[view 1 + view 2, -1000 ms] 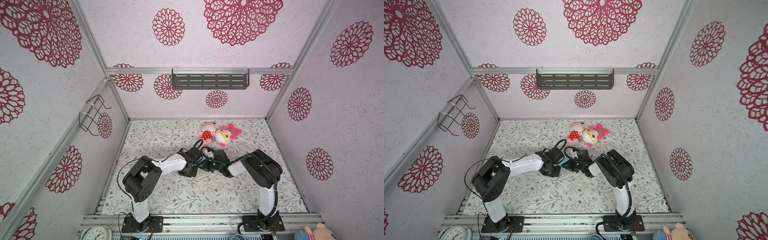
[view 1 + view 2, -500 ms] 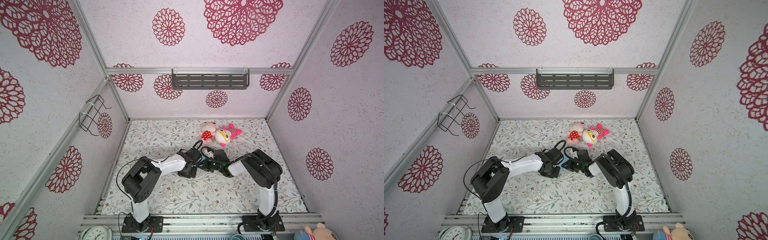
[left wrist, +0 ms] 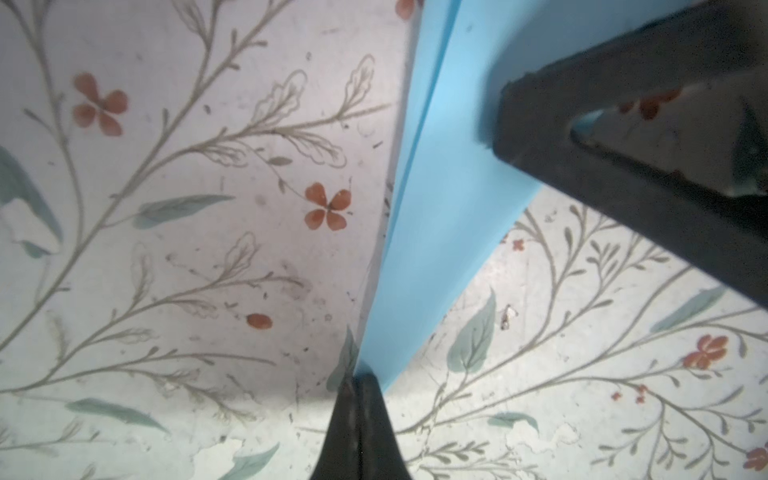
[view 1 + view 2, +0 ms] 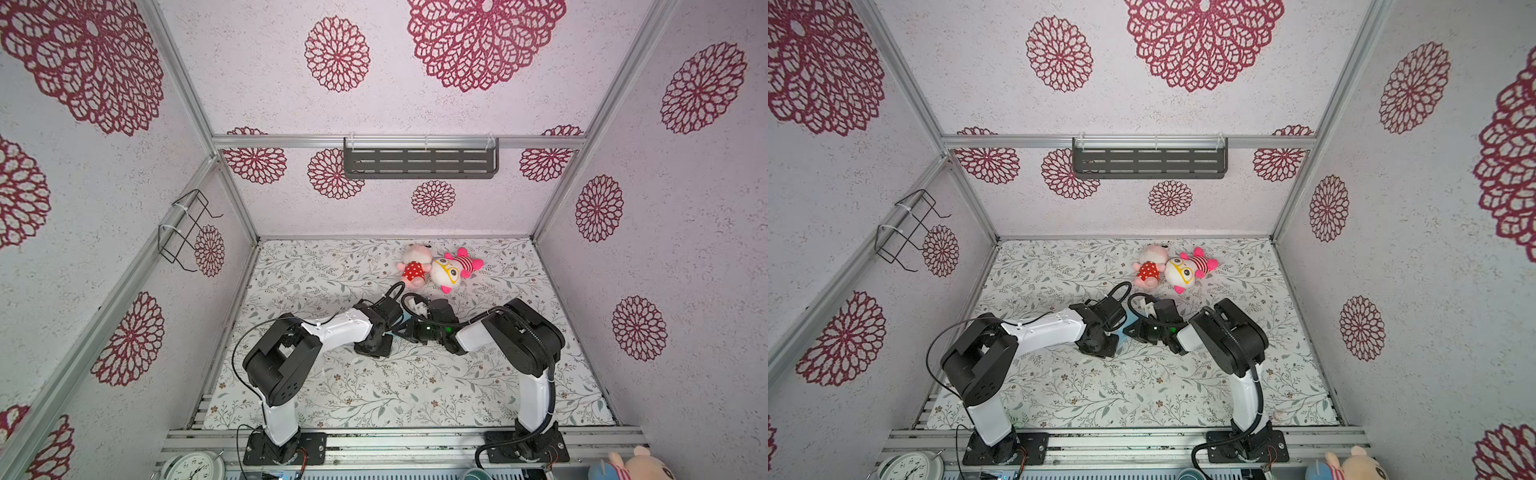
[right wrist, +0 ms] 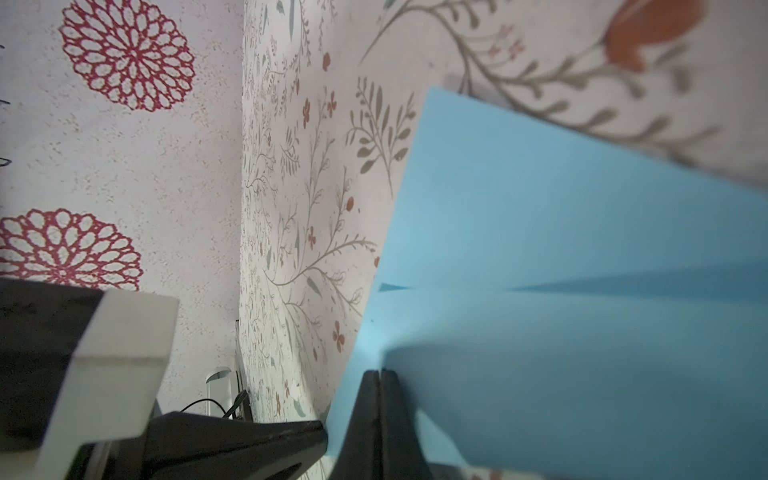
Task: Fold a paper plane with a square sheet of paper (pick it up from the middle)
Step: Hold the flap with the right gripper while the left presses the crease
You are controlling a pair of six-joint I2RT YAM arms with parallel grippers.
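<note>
Top views: only a blue sliver of the sheet of paper (image 4: pixel 406 317) (image 4: pixel 1128 322) shows between the two arms, over the worktop (image 4: pixel 374 395)

Left wrist view: left tool (image 3: pixel 359 376) clenched on the sheet's narrow end, folded layers (image 3: pixel 436 208) running ahead of it

Right wrist view: right tool (image 5: pixel 379 372) clenched on the sheet's edge, the creased paper (image 5: pixel 561 232) spreading beyond the tips

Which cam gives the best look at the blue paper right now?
Right wrist view: the blue paper fills much of the frame, with its folded layers and a crease showing. The left wrist view shows it as a narrow tapering strip. Both top views show only a small sliver.
</note>
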